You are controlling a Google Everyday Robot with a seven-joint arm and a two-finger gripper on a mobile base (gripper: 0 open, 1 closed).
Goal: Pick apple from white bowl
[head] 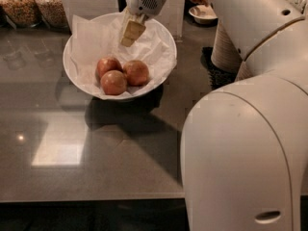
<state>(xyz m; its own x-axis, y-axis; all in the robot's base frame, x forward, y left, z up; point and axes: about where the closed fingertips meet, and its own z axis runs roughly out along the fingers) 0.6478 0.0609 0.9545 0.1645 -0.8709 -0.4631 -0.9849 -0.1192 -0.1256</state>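
Observation:
The white bowl (166,47) sits on the grey counter, lined with crinkled white paper. Three near-alike red-pink apples lie in its front half: one at the left (108,65), one in front (114,82), one at the right (136,72). My gripper (130,32) hangs over the back of the bowl, above and behind the apples, touching none of them. It holds nothing.
Two glass jars of grain (33,4) stand at the back left. A small white dish (204,13) and stacked beige bowls (226,49) are at the back right. My white arm and base (245,143) fill the right side. The counter's front edge (91,196) runs below.

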